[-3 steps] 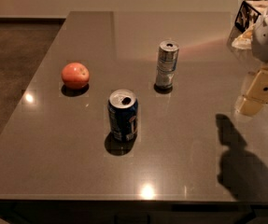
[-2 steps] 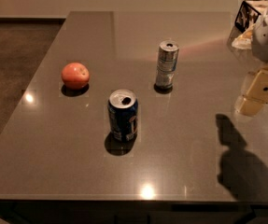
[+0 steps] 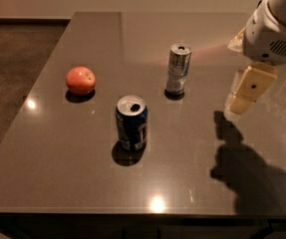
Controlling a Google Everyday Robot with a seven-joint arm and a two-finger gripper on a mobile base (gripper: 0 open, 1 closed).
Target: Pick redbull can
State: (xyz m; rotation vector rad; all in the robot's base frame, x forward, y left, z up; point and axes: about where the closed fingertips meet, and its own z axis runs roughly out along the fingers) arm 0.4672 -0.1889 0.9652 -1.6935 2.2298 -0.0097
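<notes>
The redbull can (image 3: 178, 69) stands upright on the tabletop (image 3: 58, 178), towards the far middle, with nothing touching it, so by my reading the pick has not yet got beyond the approach. In front of it and a little to the left stands a shorter, wider dark blue can (image 3: 131, 123), also upright and well apart from it. Further left lies a round orange-red fruit (image 3: 80, 79). The gripper (image 3: 247, 89) hangs above the tabletop at the right side, well apart from the redbull can and with bare surface between them. It holds nothing that can be seen, and whether its jaws are open or closed I cannot tell from this view. Its white arm housing (image 3: 274, 29) fills the upper right corner and throws a dark shadow (image 3: 252, 176) on the near right of the tabletop. What is left seems to be nearly all of the task: bringing the gripper across to the slim can, closing around it and lifting it off.
</notes>
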